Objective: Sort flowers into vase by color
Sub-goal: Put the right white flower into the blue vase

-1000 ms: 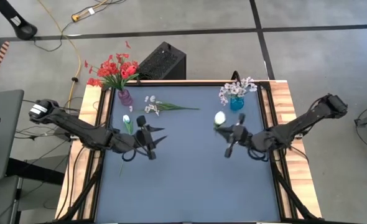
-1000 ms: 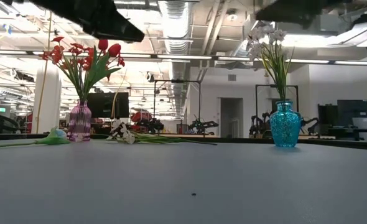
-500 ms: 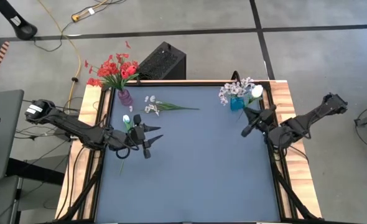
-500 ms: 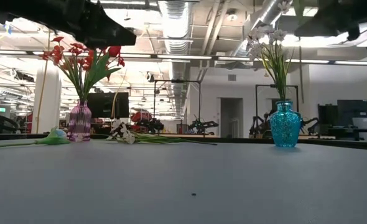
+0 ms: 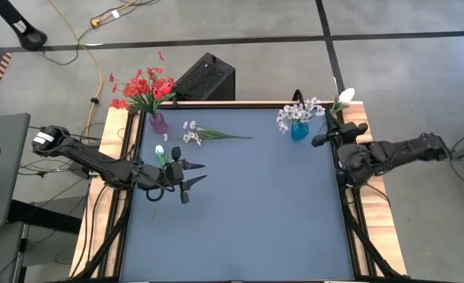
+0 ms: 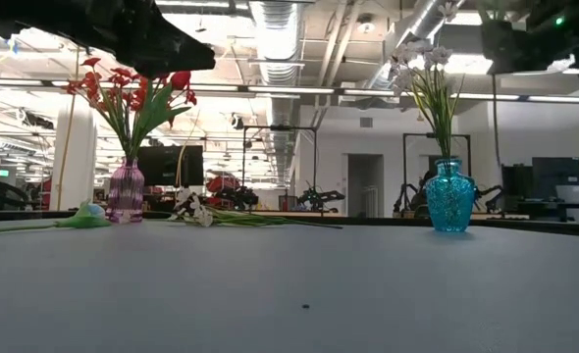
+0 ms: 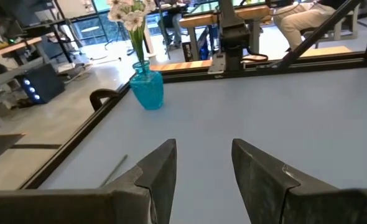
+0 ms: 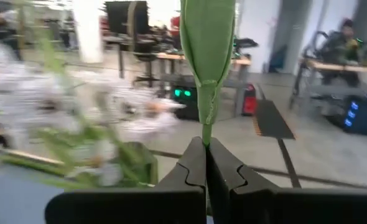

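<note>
Behind the grey-blue table [image 5: 240, 204] we see a wide workshop with benches, monitors and ceiling pipes. The purple vase [image 5: 158, 123] at the left far corner already carries a full bunch of red flowers [image 5: 141, 85], and the blue vase [image 5: 299, 130] at the right far corner carries white flowers [image 5: 299, 112].

We judge the sorting well along but unfinished. The right claw [image 5: 328, 132] is clamped on the stalk of a white tulip [image 5: 342, 96], raised just beside the blue vase and not yet in it. Two stems lie loose on the table: a white cluster spray [image 5: 204, 134] near the purple vase, and a pale tulip [image 5: 160, 152] just beside the left claw [image 5: 191, 173], which hovers with its fingers apart, empty.

We can read no brand, label or writing anywhere.
</note>
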Robot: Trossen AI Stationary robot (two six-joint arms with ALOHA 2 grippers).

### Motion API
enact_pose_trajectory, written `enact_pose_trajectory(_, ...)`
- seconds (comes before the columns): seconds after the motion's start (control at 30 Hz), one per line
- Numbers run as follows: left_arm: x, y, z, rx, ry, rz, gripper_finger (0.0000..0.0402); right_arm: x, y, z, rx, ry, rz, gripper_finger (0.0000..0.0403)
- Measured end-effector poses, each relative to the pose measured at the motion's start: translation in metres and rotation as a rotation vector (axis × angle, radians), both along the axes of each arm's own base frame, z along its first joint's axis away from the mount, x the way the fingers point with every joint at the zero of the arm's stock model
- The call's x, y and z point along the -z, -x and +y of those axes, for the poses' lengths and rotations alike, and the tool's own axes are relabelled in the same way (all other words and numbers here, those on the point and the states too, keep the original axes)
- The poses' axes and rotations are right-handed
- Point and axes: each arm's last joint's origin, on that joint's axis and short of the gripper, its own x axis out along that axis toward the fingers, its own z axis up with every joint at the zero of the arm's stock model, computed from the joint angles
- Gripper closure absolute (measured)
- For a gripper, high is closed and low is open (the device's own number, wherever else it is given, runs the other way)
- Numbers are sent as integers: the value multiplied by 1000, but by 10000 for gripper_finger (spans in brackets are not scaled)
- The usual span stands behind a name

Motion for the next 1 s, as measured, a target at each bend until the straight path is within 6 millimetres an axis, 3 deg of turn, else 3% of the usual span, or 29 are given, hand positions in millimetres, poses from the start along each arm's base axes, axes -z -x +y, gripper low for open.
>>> enact_pose_trajectory(0.27,0,0,0,-2,13,-7,256,-4,18,-22,47,-88,-116,380)
enact_pose_trajectory(0.63,-4,-1,-1,42,30,-48,256,-35,29,-41,-151,25,-179,382)
enact_pose_trajectory(0.73,-4,-1,-2,44,41,-49,256,-32,28,-48,-166,20,-181,382)
enact_pose_trajectory(1.0,-4,-1,-5,74,58,-51,256,-2,24,-69,-197,15,-260,382)
